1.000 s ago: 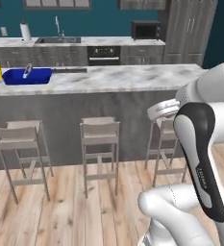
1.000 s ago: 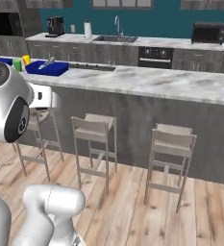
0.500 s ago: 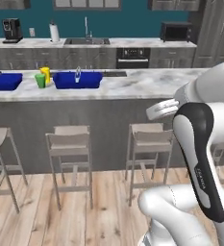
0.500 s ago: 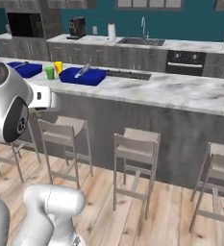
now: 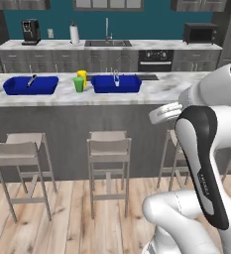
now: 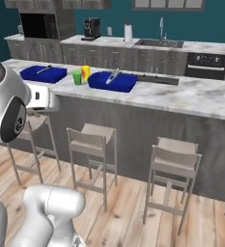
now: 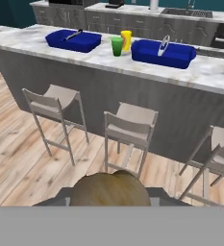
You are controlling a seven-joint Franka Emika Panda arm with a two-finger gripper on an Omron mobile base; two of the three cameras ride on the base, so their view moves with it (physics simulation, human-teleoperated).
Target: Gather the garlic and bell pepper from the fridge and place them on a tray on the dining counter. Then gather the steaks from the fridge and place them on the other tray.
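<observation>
A tan lumpy garlic (image 7: 110, 188) sits at the bottom of the hand view, and my gripper (image 7: 111, 199) is shut on it, with dark finger parts showing at either side. Ahead stands the dining counter (image 7: 103, 60) with its marble top. Two blue trays rest on it: a left tray (image 7: 72, 41) and a right tray (image 7: 163, 53), each with a silvery utensil inside. The same trays (image 5: 30, 85) (image 5: 116, 83) appear in the left base view, beyond my arm. The fridge, bell pepper and steaks are out of view.
A green cup (image 7: 117, 46) and a yellow cup (image 7: 126, 40) stand between the trays. Several bar stools (image 7: 131, 126) line the counter's near side on the wooden floor. Behind runs a grey worktop with a sink (image 5: 107, 42), a coffee machine (image 5: 30, 31) and an oven (image 5: 154, 58).
The base has driven or turned, so the whole scene slid rightward in both base views and the second blue tray came into sight. The garlic stays in my shut gripper.
</observation>
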